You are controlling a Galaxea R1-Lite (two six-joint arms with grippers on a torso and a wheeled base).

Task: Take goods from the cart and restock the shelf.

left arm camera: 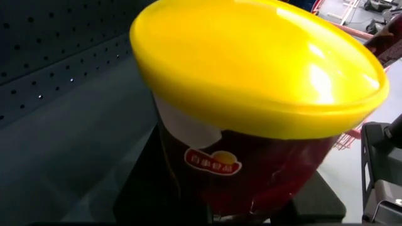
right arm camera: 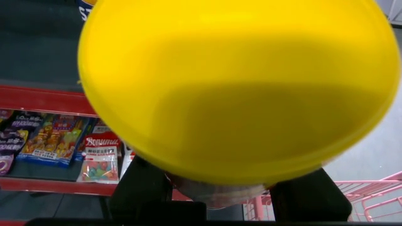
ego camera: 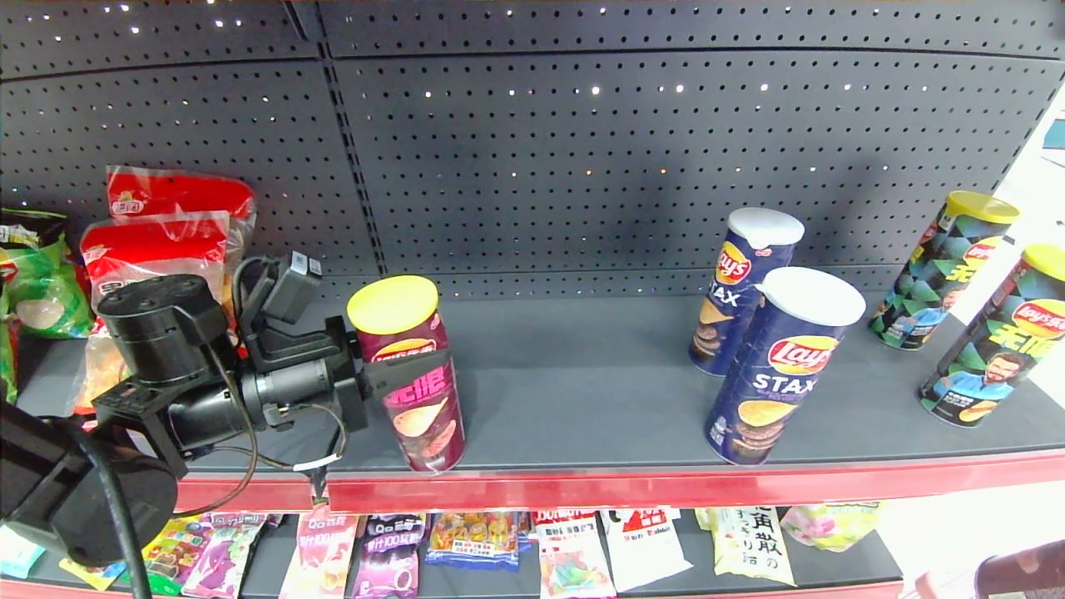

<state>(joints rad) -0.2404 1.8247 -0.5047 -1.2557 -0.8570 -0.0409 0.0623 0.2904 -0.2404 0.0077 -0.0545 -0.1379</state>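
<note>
A maroon chip can [ego camera: 424, 416] with a yellow lid stands upright near the front edge of the grey shelf [ego camera: 582, 391], left of centre. My left gripper [ego camera: 412, 366] is shut around its middle from the left. Close up, the same can's lid [left arm camera: 251, 94] sits above the left gripper [left arm camera: 232, 210]. My right gripper [right arm camera: 220, 204] is shut on a second can with a yellow lid [right arm camera: 232, 88], held in front of and below the shelf's red edge [right arm camera: 38, 97]. That can's body is mostly hidden by its lid.
Two blue cans [ego camera: 782, 366] stand right of centre, and two green-black cans [ego camera: 994, 333] at the far right. Red bags [ego camera: 166, 225] and a green bag [ego camera: 42, 291] fill the left end. Snack packets [ego camera: 499, 541] lie on the lower shelf. A pink cart [right arm camera: 377, 201] is below.
</note>
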